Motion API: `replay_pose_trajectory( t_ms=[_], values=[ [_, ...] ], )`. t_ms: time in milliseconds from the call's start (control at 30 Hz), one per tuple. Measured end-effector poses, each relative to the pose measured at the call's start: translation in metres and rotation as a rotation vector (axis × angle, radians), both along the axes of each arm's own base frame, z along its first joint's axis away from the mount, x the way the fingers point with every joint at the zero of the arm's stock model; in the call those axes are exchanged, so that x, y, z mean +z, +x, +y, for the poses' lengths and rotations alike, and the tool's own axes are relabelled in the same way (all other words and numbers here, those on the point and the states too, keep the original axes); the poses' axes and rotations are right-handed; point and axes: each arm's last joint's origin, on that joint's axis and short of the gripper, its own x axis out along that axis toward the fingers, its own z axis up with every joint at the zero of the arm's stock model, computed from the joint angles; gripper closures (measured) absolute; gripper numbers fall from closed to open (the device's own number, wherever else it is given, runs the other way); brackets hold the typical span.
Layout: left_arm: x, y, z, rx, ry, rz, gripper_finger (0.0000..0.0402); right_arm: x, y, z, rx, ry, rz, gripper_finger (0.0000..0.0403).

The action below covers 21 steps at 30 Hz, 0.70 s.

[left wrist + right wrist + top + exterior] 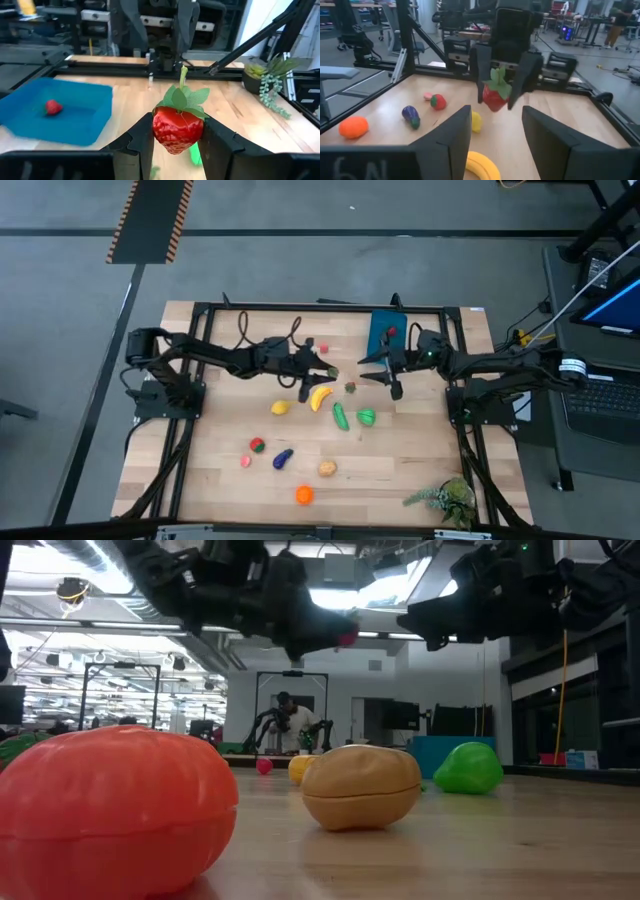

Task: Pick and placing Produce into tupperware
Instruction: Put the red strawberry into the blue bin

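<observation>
Above the middle of the table, the left gripper (pixel 177 145) holds a red strawberry (pixel 177 129) between its two fingers, closed on the fruit's sides with the leafy green cap and stem pointing up. In the high view this gripper (pixel 322 370) hangs just left of centre frame, the berry clear of the board. The blue tub (pixel 386 332) lies to its right and slightly toward the top of the frame, against the table's far rail, with one small red piece (pixel 391 333) already inside; the left wrist view shows the same tub (pixel 30 125) at the left of the frame, near but not yet under the berry. So the carry ahead looks like a short sideways run toward the upper right of the overhead frame, then a drop.

The right gripper (pixel 390 376) hangs in that lane, between berry and tub, its fingers part open and holding nothing; it faces the strawberry (pixel 495 96) across a small gap. It is the nearer arm to the tub, so the left arm may need to pass it or hand the fruit over; which cannot be told.

The rest of the produce lies loose on the board: banana (pixel 319 397), cucumber (pixel 340 416), a purple eggplant (pixel 283 459) and an orange piece (pixel 304 495) at the bottom.
</observation>
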Motion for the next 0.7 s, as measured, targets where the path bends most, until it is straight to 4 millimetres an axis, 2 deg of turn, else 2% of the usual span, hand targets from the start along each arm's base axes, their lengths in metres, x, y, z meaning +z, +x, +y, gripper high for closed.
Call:
replay_pose_trajectory(
  t_ms=[300, 700],
  values=[
    [0.000, 0.022, 0.004, -0.046, -0.005, -0.005, 0.0284, 0.003, 0.016, -0.003, -0.029, -0.003, -0.006, 0.0224],
    [-0.002, 0.024, 0.007, -0.053, -0.009, -0.001, 0.0284, 0.005, 0.049, 0.002, 0.045, 0.000, 0.016, 0.0265]
  ],
)
